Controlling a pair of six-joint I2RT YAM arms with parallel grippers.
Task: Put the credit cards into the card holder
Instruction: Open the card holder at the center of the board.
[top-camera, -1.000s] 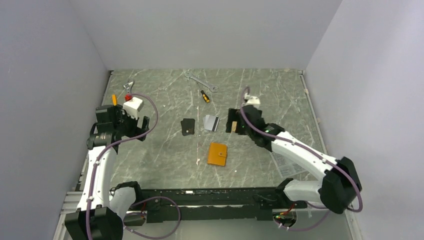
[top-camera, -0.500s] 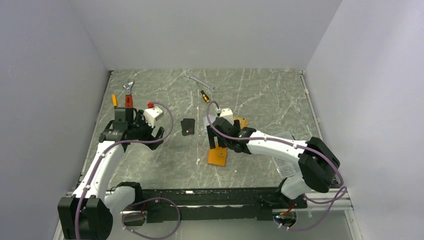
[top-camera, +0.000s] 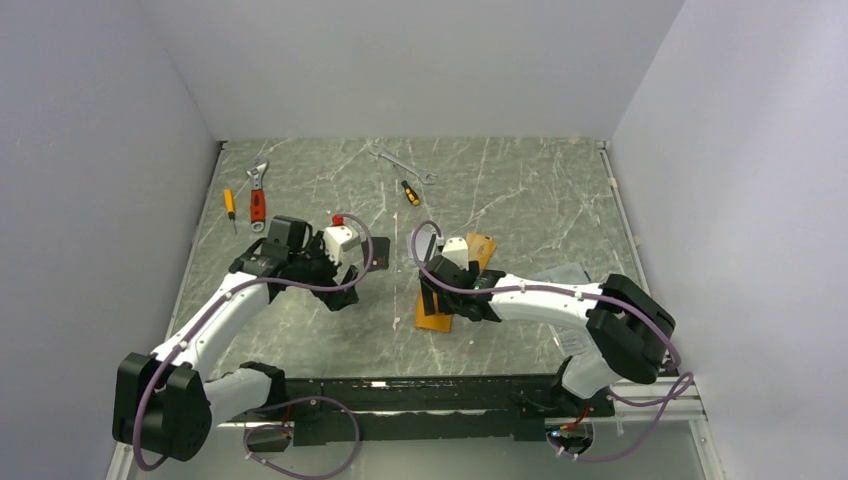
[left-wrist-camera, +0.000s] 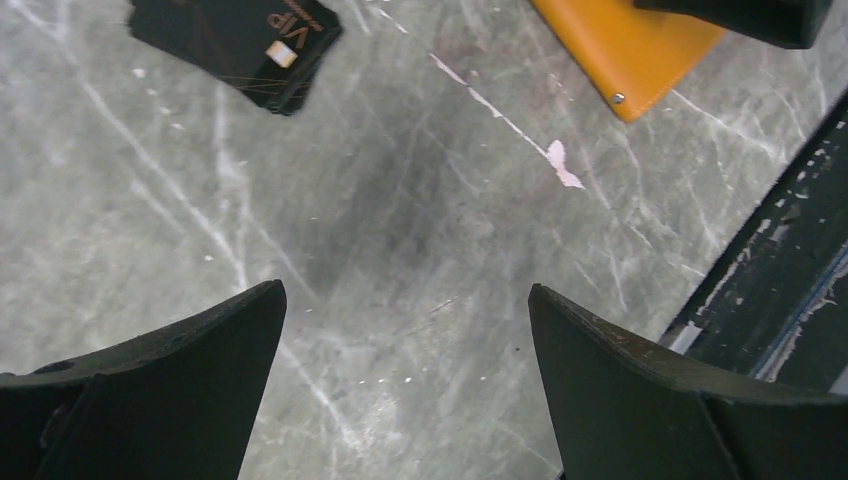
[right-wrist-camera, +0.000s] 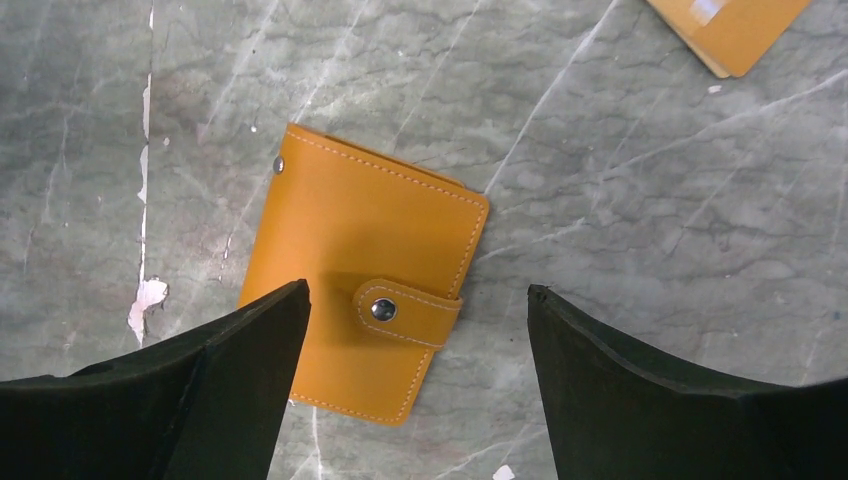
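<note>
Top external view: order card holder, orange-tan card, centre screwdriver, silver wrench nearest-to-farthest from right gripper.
1. card holder, under the right gripper
2. orange-tan card, just beyond, to the right
3. centre screwdriver, farther back
4. silver wrench, farthest back

The left tool (left-wrist-camera: 402, 300) and right tool (right-wrist-camera: 418, 300) both gape, pointing downward.
</note>
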